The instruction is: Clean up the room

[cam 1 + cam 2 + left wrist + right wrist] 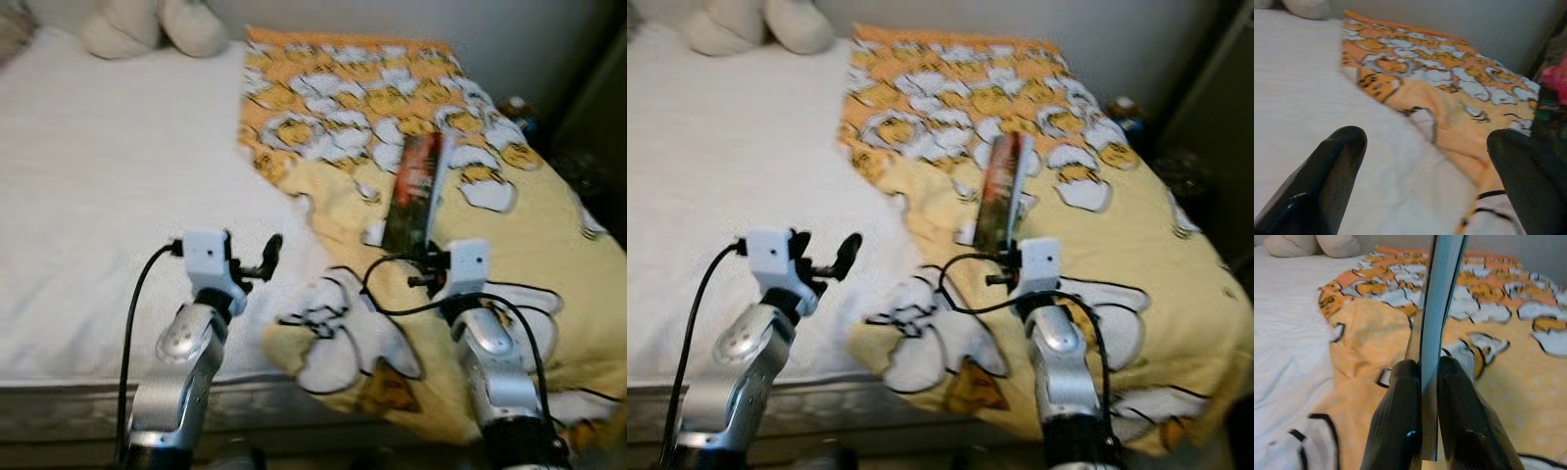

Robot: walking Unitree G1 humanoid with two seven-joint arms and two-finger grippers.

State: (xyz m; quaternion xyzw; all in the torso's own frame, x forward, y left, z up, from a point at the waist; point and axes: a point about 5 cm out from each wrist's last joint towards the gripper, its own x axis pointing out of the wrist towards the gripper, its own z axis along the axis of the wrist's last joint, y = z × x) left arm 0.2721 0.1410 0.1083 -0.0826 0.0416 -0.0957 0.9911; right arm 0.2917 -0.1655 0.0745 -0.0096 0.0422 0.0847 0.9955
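While the eye views show part of the bed (88, 196), one white sheet half covered by one yellow cartoon-print blanket (529, 225), the wrist views add finger detail. Right wrist view: right gripper (1429, 382) fingers pressed together on the edge of one thin book (1440, 298), teal edge-on, held upright over the blanket. Eye views show that book (416, 191) as a dark red cover sticking forward from the right gripper (1007, 247), above the blanket. Left gripper (266, 257) hovers over the white sheet, just beside the blanket edge; left wrist view shows its two fingers (1327, 181) spread wide, holding nothing. One cream plush toy (152, 24) sits at the far end of the bed.
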